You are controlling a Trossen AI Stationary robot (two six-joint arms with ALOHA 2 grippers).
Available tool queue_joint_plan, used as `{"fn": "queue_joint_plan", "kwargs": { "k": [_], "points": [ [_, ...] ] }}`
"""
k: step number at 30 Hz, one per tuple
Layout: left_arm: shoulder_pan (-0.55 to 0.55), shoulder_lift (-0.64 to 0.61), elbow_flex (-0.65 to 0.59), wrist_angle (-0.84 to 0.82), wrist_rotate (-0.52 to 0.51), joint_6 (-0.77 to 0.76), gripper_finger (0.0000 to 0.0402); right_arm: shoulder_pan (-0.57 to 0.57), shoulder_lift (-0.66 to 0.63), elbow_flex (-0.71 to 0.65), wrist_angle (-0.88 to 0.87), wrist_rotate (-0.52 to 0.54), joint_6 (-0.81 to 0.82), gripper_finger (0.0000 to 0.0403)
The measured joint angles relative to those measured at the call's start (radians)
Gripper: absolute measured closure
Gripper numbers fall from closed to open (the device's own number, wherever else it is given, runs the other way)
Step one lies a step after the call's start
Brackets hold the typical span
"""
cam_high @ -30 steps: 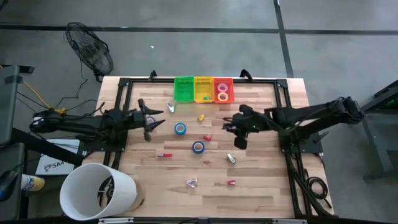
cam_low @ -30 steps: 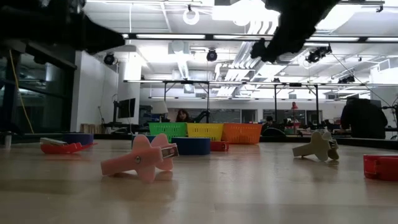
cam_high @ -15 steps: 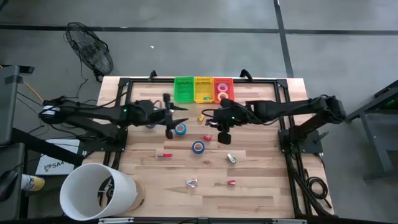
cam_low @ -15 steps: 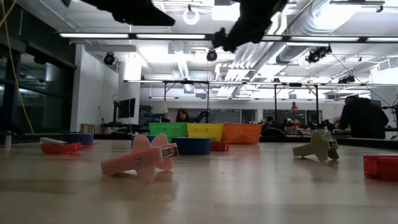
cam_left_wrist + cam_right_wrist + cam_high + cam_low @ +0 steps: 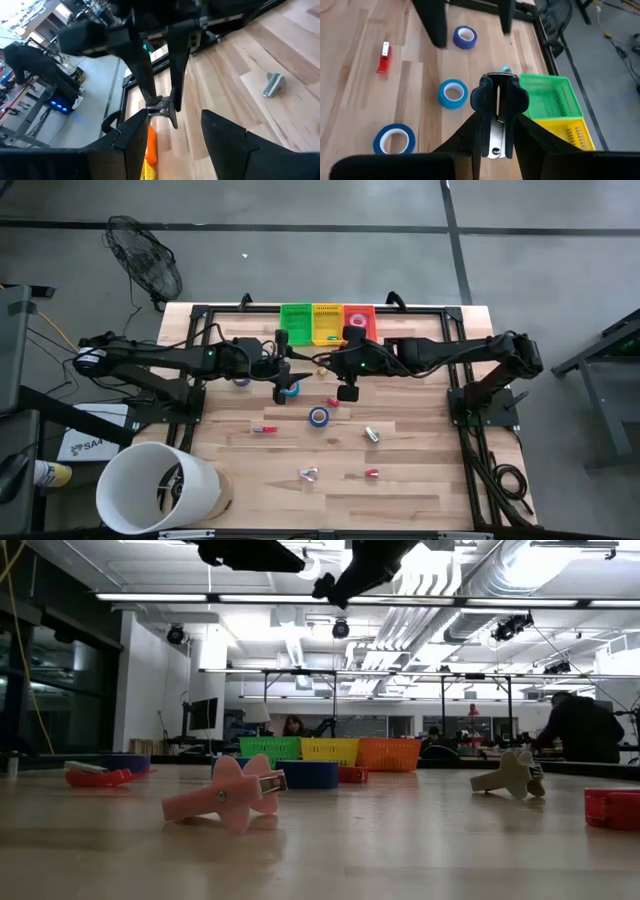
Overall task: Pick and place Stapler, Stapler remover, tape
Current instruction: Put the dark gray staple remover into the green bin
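Two arms meet over mid-tabletop (image 5: 420, 480). I see my right gripper (image 5: 495, 150) clamped on a silvery stapler remover (image 5: 496, 137), raised near the green basket (image 5: 551, 97). Left gripper (image 5: 172, 132) hangs empty, fingers apart, above blue tape (image 5: 289, 387).

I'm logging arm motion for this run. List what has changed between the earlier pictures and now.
Both arms swung from the table's sides toward its middle. The left gripper now hangs open by the blue tape roll. The right gripper, shut on a dark-handled stapler remover, has carried it toward the coloured baskets. The other tape rolls, the staplers, the pink stapler remover and the baskets stayed put.
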Motion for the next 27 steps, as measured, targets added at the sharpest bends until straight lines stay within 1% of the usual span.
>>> {"fn": "queue_joint_plan", "kwargs": {
  "k": [2,7,9,12,17,20,27],
  "points": [
    [0.0,0.0,0.0,0.001,-0.006,0.0,0.0223,0.002,0.0,0.0,0.006,0.0,-0.015,0.0327],
    [0.0,0.0,0.0,0.001,-0.071,0.002,0.0222,0.004,0.011,0.0,0.05,-0.001,-0.06,0.0327],
    [0.0,0.0,0.0,0.001,-0.079,0.006,0.0218,0.004,0.02,0.0,0.074,-0.003,-0.077,0.0327],
    [0.0,0.0,0.0,0.002,-0.081,0.006,0.0201,0.004,0.03,0.0,0.09,-0.001,-0.1,0.0327],
    [0.0,0.0,0.0,0.001,-0.082,-0.004,0.0153,0.003,0.033,0.0,0.111,0.0,-0.109,0.0327],
    [0.0,0.0,0.0,0.001,-0.082,-0.004,0.0133,0.001,0.033,0.0,0.125,0.001,-0.128,0.0327],
    [0.0,0.0,0.0,0.001,-0.082,-0.004,0.0126,0.001,0.061,0.0,0.198,-0.011,-0.178,0.0327]
  ]
}}
